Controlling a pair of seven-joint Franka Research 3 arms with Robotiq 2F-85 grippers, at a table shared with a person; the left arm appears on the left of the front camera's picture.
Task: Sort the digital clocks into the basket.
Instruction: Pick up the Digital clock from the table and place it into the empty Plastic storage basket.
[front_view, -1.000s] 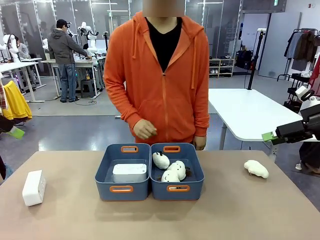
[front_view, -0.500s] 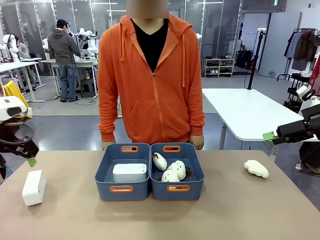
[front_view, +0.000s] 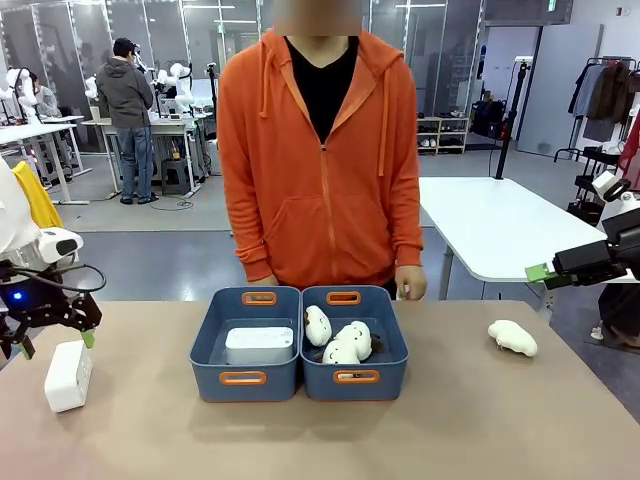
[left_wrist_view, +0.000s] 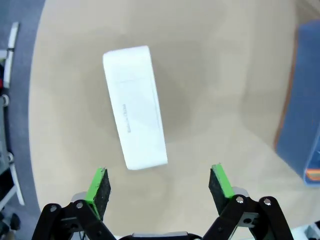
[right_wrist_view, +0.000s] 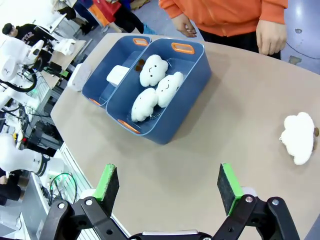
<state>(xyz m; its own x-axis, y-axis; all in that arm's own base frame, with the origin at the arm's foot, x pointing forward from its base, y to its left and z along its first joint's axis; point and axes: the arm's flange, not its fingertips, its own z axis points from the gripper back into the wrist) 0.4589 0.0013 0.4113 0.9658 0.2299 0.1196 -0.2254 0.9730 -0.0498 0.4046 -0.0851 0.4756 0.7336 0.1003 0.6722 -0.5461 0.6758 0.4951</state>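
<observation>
Left wrist view: fingers (left_wrist_view: 98, 186) spread wide above the digital clock (left_wrist_view: 135, 107).

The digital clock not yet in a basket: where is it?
Front view: the clock sits left of the left basket, just beneath the open left end effector.

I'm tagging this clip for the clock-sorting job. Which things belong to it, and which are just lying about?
In the job: loose clock on the table; second clock, inside the left basket; open left gripper near the loose clock.

Lying about: right basket; three plush toys in it; one plush toy on the table.
</observation>
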